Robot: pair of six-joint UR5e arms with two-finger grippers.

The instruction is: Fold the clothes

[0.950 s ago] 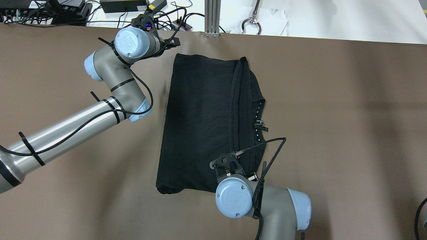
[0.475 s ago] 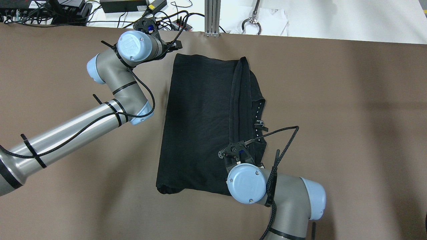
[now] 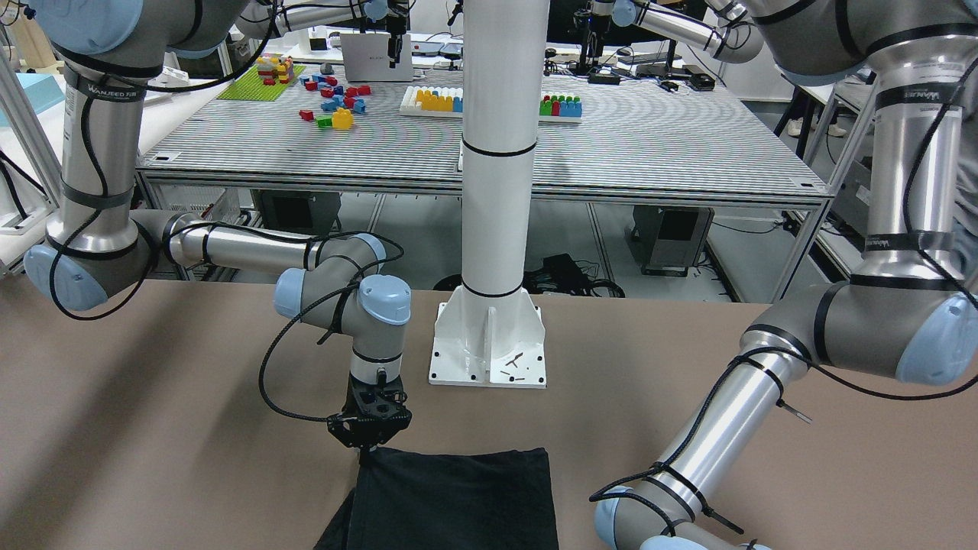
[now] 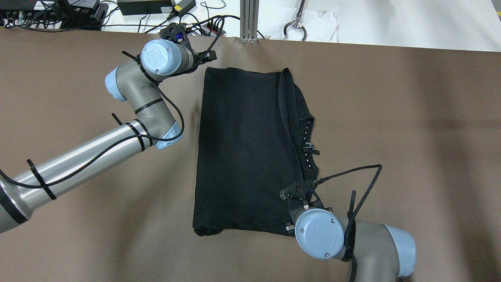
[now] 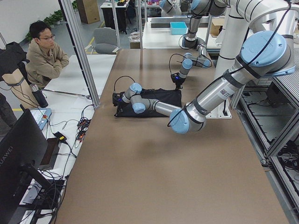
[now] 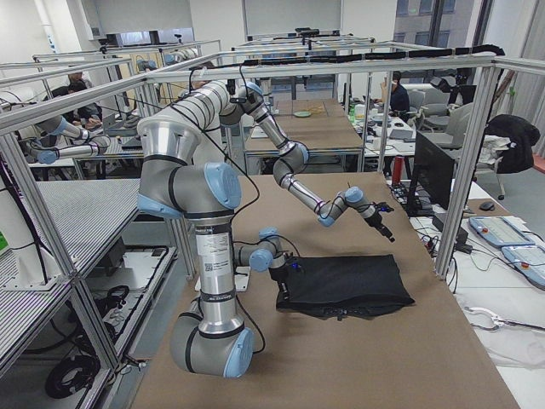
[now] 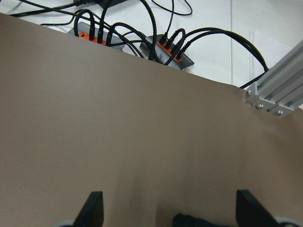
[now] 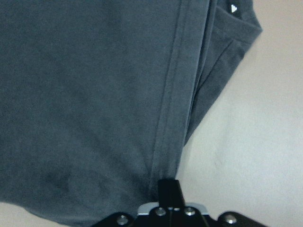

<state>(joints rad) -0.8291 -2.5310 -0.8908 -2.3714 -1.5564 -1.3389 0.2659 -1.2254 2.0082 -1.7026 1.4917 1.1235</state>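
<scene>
overhead shows the whole black shirt (image 4: 242, 149) – just one, folded flat in the middle of the table (image 4: 391, 117) – while the front view only catches its robot-side edge. two arms: the left reaches long to the shirt's far left corner, and its wrist cam shows the left gripper (image 7: 169, 198) spread wide over bare table. the right arm is elbow-bent at the near right corner, right gripper (image 8: 168, 187) pressed together, pinching the shirt's edge.

The left end effector (image 7: 168, 203) gapes; right end effector (image 8: 168, 185) clamped.
</scene>
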